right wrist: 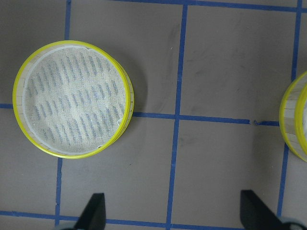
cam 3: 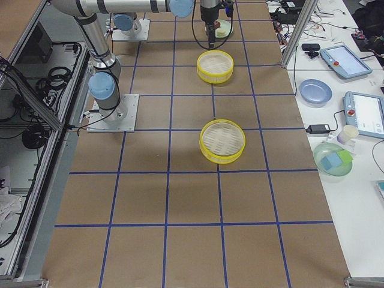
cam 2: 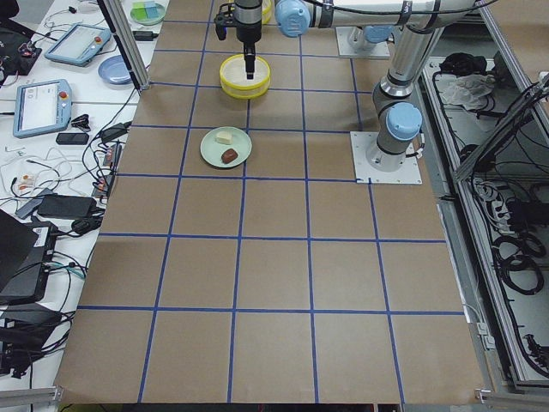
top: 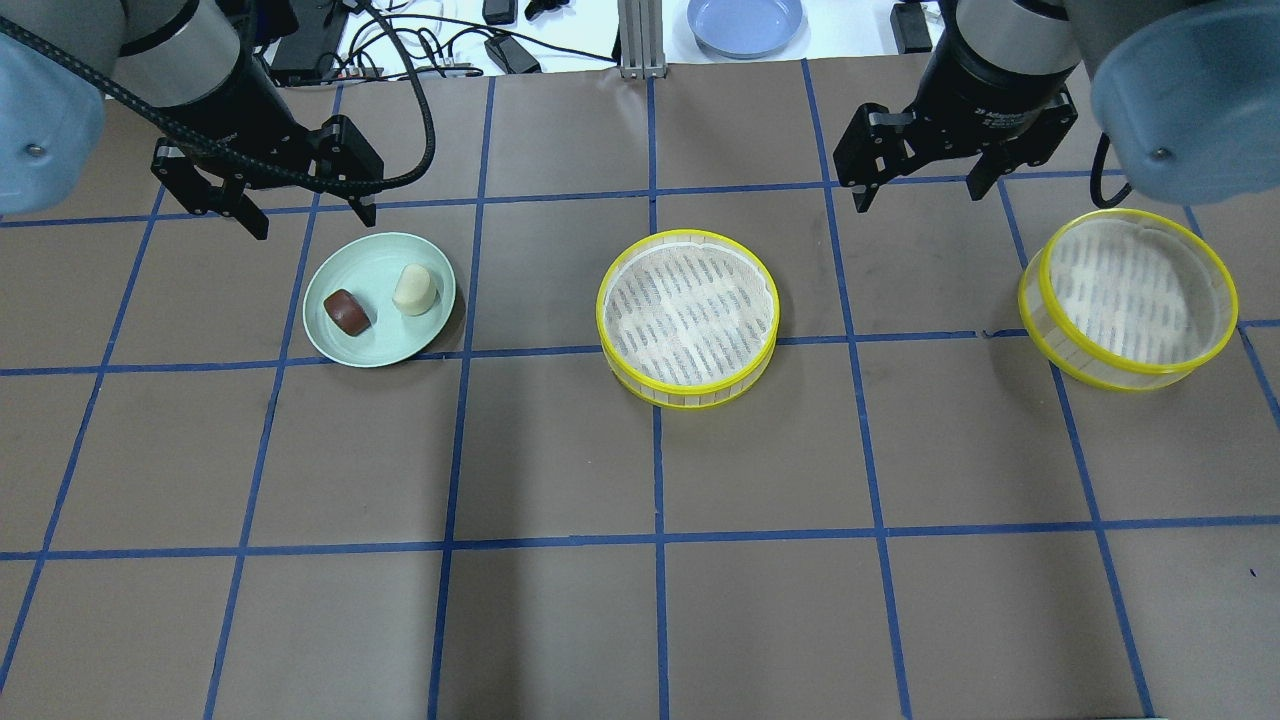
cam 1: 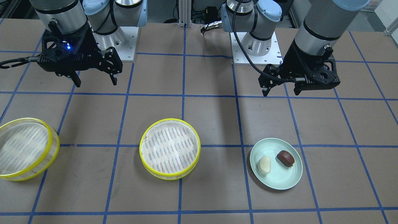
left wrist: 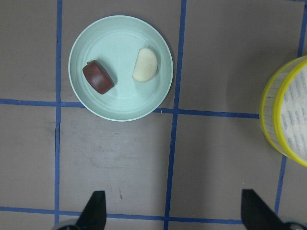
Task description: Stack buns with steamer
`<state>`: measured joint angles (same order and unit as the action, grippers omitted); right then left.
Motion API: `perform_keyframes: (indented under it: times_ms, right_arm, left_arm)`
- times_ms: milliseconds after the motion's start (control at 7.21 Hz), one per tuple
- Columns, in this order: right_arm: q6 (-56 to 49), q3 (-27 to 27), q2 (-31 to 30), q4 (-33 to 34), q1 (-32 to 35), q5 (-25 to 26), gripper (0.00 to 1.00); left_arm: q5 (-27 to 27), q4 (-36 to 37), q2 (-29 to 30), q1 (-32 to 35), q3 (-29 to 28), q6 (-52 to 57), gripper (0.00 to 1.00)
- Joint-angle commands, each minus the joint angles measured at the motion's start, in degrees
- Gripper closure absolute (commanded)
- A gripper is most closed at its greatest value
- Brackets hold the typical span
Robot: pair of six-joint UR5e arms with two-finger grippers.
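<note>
on the plate [top: 385, 345] lie cream bun [top: 415, 289] and reddish-brown bun [top: 346, 311], left hand [top: 316, 225] and right hand [top: 920, 200] wide.

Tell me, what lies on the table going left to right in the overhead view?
Pale green plate, carrying the brown bun then the cream bun → middle steamer basket → second steamer basket near the right edge.

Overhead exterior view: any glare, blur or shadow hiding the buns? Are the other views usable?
Overhead exterior: even light, sharp, no glare; cream bun and brown bun clear on the plate. Left wrist: sharp, only a slight shadow at the plate's edge. Exterior left: buns tiny, detail lost.
</note>
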<state>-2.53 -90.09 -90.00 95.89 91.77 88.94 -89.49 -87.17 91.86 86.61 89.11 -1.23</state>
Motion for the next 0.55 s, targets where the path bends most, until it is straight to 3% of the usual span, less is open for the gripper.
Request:
perform_keyframes:
  times_ms: [0, 416]
  right_arm:
    - [0.0, 0.0, 0.0, 0.0, -0.1, 0.0, 0.00]
    - [-1.0, 0.0, 0.3, 0.4, -2.4, -0.2, 0.00]
  left_arm:
    - [-0.1, -0.2, -0.3, 0.0, 0.0, 0.0, 0.00]
    - [0.0, -0.2, 0.2, -0.9, 0.4, 0.7, 0.00]
